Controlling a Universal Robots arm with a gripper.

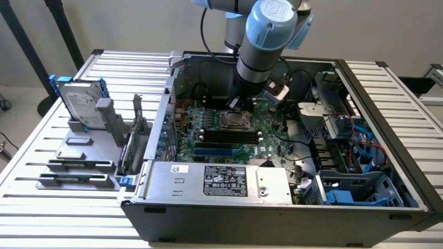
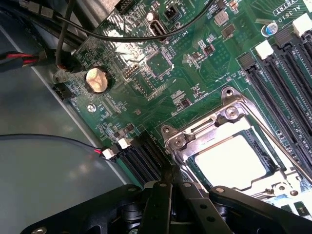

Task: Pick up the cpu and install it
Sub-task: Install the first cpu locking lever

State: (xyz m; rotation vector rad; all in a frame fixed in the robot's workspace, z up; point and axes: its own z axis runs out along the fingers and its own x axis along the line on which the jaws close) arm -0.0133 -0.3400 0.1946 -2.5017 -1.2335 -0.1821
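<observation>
The cpu (image 2: 233,160), a flat square with a bright silver top, lies inside the metal frame of the socket (image 2: 229,113) on the green motherboard. In the exterior view the socket (image 1: 234,120) sits at the middle of the board inside the open computer case. My gripper (image 1: 239,104) hangs just behind the socket, low over the board. In the wrist view its black fingers (image 2: 163,195) meet at a point beside the socket's corner. The gripper (image 2: 171,179) is shut with nothing between the fingers.
A silver hard drive with blue rails (image 1: 80,102) stands on a grey rack (image 1: 76,166) at the exterior view's left. Black memory slots (image 2: 285,83), a coin battery (image 2: 96,79) and loose cables (image 2: 73,34) surround the socket. The power supply (image 1: 216,180) lies in front, the drive cage (image 1: 353,187) at the right.
</observation>
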